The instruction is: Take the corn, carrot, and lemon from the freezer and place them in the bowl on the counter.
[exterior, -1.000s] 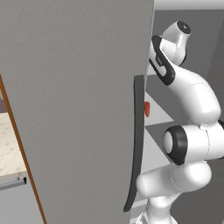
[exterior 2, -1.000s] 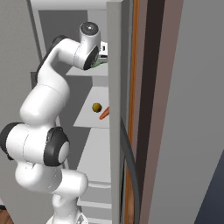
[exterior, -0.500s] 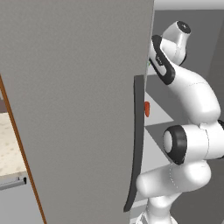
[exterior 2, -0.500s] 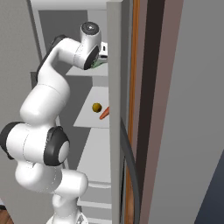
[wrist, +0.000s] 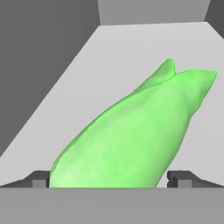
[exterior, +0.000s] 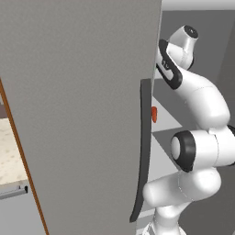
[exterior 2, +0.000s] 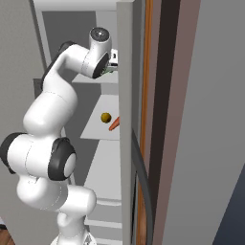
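Close in front of the hand, the bright green corn (wrist: 135,131) lies on a white freezer shelf (wrist: 65,100), husk tips pointing away. My gripper (wrist: 111,179) is open, and the corn's near end sits between the two fingertips (wrist: 39,178) without being clamped. In the right base view the arm reaches into the upper shelf of the freezer (exterior 2: 125,143), the hand (exterior 2: 113,58) partly behind the door edge. One shelf lower lie the lemon (exterior 2: 105,117) and the carrot (exterior 2: 114,124). The carrot (exterior: 154,114) also peeks past the door edge. The bowl is out of view.
The open grey freezer door (exterior: 82,92) with its dark vertical handle (exterior: 144,147) stands close on the arm's left. A strip of beige counter (exterior: 9,151) shows beyond it. A wooden cabinet side (exterior 2: 165,119) rises on the right. The shelf's grey walls (wrist: 39,65) hem in the hand.
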{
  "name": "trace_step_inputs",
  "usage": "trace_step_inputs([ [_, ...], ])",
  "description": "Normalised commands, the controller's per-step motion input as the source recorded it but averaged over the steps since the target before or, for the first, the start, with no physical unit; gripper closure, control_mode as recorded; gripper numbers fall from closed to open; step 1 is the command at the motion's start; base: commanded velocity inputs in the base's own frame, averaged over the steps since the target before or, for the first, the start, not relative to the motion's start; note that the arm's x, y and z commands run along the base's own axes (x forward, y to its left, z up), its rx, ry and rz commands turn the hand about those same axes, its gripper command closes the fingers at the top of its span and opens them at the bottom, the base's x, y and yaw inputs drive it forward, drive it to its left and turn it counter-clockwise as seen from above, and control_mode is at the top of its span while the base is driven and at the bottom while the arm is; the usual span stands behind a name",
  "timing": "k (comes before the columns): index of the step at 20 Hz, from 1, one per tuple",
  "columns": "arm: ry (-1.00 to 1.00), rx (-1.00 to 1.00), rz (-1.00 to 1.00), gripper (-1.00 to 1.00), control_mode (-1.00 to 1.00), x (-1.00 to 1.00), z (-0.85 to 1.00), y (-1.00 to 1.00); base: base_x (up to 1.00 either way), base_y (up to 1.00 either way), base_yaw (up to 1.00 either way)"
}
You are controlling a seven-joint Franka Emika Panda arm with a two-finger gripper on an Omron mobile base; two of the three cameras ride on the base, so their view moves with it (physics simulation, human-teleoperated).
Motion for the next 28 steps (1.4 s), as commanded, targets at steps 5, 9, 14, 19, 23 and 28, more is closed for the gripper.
trace_step_inputs([
  [5, 0.00, 0.00, 0.00, 1.00, -1.00, 0.18, -0.13, 0.00, 0.00, 0.00, 0.00],
  [9, 0.00, 0.00, 0.00, 1.00, -1.00, 0.14, 0.00, 0.00, 0.00, 0.00, 0.00],
  [14, 0.00, 0.01, 0.00, 1.00, -1.00, 0.01, 0.00, -0.04, 0.00, 0.00, 0.00],
  [19, -0.01, 0.02, 0.00, 1.00, -1.00, -0.43, 0.00, -0.24, 0.00, 0.00, 0.00],
  [23, -0.04, 0.00, 0.00, 1.00, -1.00, -0.89, 0.00, -0.17, 0.00, 0.00, 0.00],
  [28, -0.01, 0.00, 0.00, 1.00, -1.00, -0.88, 0.00, 0.00, 0.00, 0.00, 0.00],
])
